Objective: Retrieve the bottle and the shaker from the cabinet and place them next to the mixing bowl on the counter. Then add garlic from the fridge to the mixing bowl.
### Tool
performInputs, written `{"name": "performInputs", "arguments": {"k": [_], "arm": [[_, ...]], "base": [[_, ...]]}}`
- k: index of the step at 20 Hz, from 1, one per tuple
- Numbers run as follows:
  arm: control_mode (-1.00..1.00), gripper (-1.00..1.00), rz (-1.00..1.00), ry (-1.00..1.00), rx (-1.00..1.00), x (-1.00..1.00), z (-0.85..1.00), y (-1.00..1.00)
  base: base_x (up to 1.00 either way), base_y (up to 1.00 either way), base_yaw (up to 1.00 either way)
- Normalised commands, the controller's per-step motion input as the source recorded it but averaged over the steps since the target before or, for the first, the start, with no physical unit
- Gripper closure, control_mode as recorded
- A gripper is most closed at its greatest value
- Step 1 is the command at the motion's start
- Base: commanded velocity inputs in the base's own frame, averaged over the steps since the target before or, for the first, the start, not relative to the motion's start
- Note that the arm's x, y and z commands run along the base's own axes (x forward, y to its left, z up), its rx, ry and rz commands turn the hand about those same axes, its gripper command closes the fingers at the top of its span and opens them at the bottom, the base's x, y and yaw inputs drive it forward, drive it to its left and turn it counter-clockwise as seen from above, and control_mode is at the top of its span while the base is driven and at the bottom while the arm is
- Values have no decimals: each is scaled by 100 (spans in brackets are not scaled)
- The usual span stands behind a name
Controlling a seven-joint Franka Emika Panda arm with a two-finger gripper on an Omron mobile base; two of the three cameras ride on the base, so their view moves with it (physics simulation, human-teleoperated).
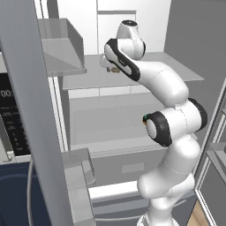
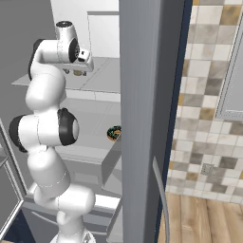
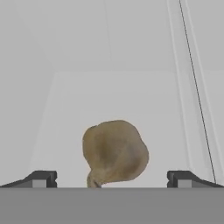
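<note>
The fridge [image 1: 101, 128] stands open and my arm reaches onto its upper shelf [image 1: 90, 78]. In the hand view the garlic [image 3: 115, 151], a tan-beige bulb, lies on the pale shelf floor between my two dark fingertips [image 3: 43, 179], touching neither. My gripper [image 3: 111, 179] is open wide around it. From the base views the gripper [image 1: 109, 65] [image 2: 79, 69] hangs just above the shelf, with the garlic [image 1: 115, 69] a small speck under the hand. The bottle, shaker, mixing bowl and counter are out of view.
A dark-frosted sprinkled donut [image 2: 114, 133] sits on the lower fridge shelf. The grey fridge door [image 2: 144, 104] stands edge-on at the right, and a door bin [image 1: 62, 46] juts out at the left. A tiled wall [image 2: 209, 95] lies beyond the door.
</note>
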Motion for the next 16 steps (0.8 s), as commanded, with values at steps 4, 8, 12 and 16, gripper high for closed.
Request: {"name": "performInputs", "arguments": {"k": [4,8,12,16], "arm": [[-100,-100,0,0,-2,42,0,9],[-100,-100,0,0,-1,52,0,1],[-100,-100,0,2,0,31,5,0],[-100,-100,0,1,0,-19,1,2]], "base": [[0,0,0],[0,0,0],[0,0,0],[0,0,0]]}}
